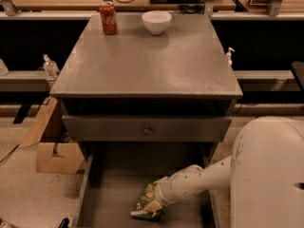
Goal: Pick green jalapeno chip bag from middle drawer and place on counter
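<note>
The green jalapeno chip bag (144, 206) lies crumpled on the floor of the open middle drawer (111, 198), near its front middle. My gripper (156, 204) reaches down into the drawer from the right on a white arm and sits right against the bag's right side, partly covering it. The bag rests on the drawer floor. The counter (147, 61), the grey cabinet top, is above and behind the drawer.
A red soda can (108, 17) and a white bowl (156, 22) stand at the counter's far edge. A shut drawer front with a knob (147, 128) overhangs the open drawer. A cardboard box (57, 156) sits on the floor at left. My white body (268, 175) fills the lower right.
</note>
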Motion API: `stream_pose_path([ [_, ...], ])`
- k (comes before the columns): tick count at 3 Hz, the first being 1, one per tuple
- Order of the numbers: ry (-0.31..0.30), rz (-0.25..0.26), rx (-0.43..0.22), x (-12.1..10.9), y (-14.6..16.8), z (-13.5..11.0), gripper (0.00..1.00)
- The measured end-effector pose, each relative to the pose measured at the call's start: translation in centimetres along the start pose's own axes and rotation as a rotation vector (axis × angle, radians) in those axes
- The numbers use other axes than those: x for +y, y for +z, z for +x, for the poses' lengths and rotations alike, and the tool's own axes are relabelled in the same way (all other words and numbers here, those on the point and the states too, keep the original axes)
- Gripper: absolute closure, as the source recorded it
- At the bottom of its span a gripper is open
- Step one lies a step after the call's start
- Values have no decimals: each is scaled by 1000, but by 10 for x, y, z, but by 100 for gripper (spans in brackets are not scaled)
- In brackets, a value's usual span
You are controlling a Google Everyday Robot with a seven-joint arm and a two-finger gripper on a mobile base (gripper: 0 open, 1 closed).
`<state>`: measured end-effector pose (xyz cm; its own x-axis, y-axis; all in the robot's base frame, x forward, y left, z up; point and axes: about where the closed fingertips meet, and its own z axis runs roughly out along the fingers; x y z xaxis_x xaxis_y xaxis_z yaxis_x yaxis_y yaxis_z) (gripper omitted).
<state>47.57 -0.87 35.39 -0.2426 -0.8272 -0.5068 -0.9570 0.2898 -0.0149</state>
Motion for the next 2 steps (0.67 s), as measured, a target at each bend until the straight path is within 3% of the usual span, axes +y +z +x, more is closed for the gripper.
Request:
stream_pose_path([
  [1, 0, 0, 0, 0, -3, -2, 96],
  [2, 0, 0, 0, 0, -5, -3, 100],
])
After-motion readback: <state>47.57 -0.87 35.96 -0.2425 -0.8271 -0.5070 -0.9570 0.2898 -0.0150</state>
